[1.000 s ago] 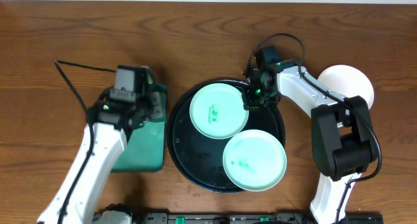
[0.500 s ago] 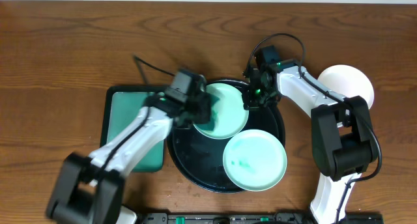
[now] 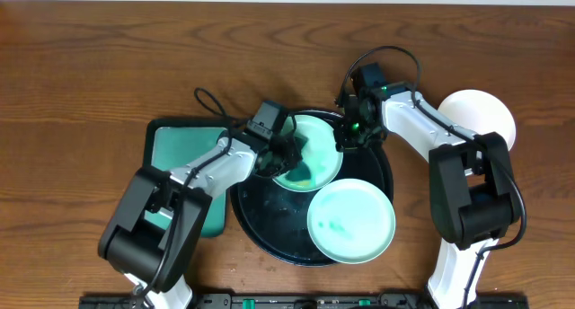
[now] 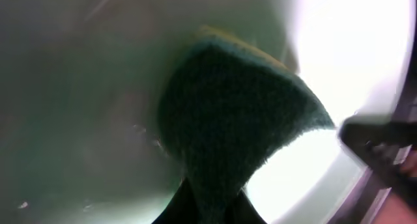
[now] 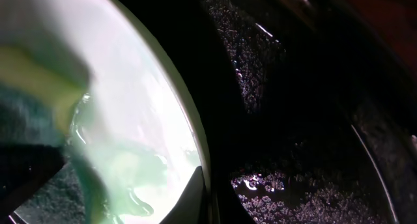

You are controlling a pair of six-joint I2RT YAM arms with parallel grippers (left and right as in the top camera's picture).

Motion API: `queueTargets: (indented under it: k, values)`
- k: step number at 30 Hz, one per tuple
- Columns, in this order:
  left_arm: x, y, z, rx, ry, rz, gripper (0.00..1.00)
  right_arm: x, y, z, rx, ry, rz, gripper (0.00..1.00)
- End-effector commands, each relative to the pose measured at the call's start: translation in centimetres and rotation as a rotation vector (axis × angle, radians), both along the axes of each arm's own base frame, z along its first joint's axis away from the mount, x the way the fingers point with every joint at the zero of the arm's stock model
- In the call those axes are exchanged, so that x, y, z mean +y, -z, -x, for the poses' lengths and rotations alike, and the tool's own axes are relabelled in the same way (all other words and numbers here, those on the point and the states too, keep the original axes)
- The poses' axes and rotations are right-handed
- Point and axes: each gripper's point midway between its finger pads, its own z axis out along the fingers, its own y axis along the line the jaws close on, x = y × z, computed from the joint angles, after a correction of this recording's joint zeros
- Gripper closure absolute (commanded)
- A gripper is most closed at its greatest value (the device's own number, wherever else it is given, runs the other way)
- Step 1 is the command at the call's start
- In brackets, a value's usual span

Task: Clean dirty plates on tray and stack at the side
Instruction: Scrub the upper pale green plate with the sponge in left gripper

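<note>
On the black tray [image 3: 269, 221] lie two mint-green plates. The upper plate [image 3: 316, 140] has my left gripper [image 3: 286, 158] over it, shut on a dark green sponge [image 4: 234, 126] with a yellow back, pressed flat on the plate's surface [image 4: 78, 107]. My right gripper [image 3: 349, 140] is shut on that plate's right rim [image 5: 199, 152], with wet green smears [image 5: 130, 178] beside its fingers. The lower plate [image 3: 352, 221] carries a faint green smear. A white plate [image 3: 485, 111] sits on the table right of the tray, partly behind the right arm.
A teal rectangular tray [image 3: 180, 156] lies left of the black tray, under the left arm. The glossy tray floor [image 5: 306, 133] is wet. Both arms' cables loop above the tray. Brown wooden table [image 3: 90, 57] lies all around.
The left arm has swung right from the teal tray onto the upper mint plate, carrying the sponge. The right gripper has kept its hold on the plate's rim.
</note>
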Motion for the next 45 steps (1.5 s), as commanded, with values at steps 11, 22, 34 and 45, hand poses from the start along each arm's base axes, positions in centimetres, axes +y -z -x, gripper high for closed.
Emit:
queueTargets:
  k: [11,22,34,45]
  values:
    - [-1.5,1.5,-4.0,-0.151,-0.028,0.035,0.93,0.0,0.5,0.9,0.046,0.004,0.008,0.99]
    - [6.0,2.2,-7.2,-0.353,0.085,-0.443,0.93,-0.2,0.6,1.4,0.066,0.004,0.015,0.99]
    - [10.6,2.9,-2.1,-0.097,0.250,-0.684,0.93,-0.2,0.6,1.4,0.067,0.005,0.016,0.99]
    - [5.5,3.0,5.9,0.133,0.572,-0.317,0.93,-0.2,0.6,1.4,0.067,0.005,0.016,0.99]
